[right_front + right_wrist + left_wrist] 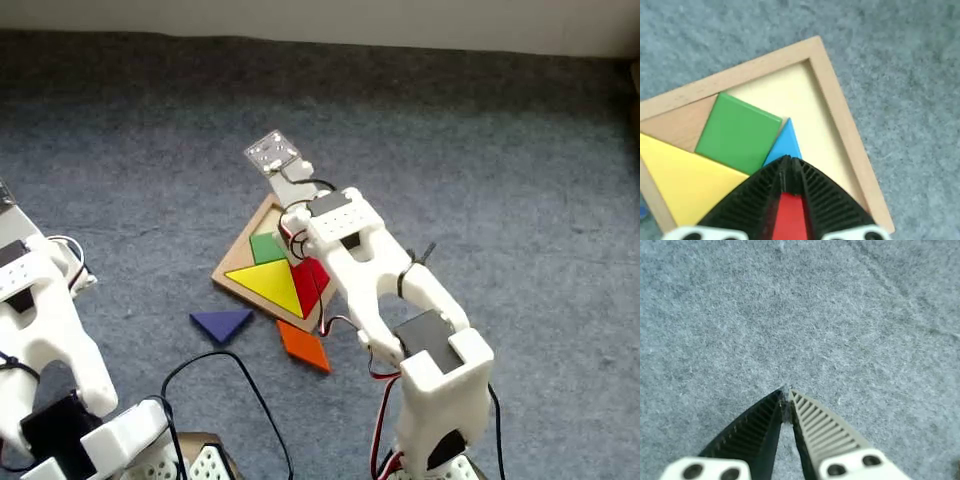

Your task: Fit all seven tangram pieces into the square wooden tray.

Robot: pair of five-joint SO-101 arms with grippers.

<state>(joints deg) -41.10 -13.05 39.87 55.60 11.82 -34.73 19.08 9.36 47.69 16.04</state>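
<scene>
Grey carpet (500, 150) covers the whole work surface. In the high view, the wooden tray (243, 232) sits near centre, turned corner-on. Two pieces lie loose on the carpet outside it: a dark blue triangle (222, 323) at 7 o'clock of the tray, apart from the rim, and an orange parallelogram (304, 346) at 5 o'clock, just beside the tray's lower corner. A black cable (230, 370) loops over the carpet at 6 o'clock, below both. The right arm (380, 280) comes in from 5 o'clock and hides the tray's 3 o'clock side. Inside the tray are a green square (266, 247), a yellow triangle (270, 285) touching it, and a red piece (312, 280) partly under the arm. In the right wrist view, the right gripper (786, 161) has its jaws pressed together at the tips. They sit over a light blue triangle (786, 145) that lies against the green square, and red shows through the gap farther back. Bare tray floor lies past the blue point. The left arm (40, 330) stands at 8 o'clock, well apart from the tray. The left gripper (786, 392) has its jaws closed on nothing, over bare carpet.
</scene>
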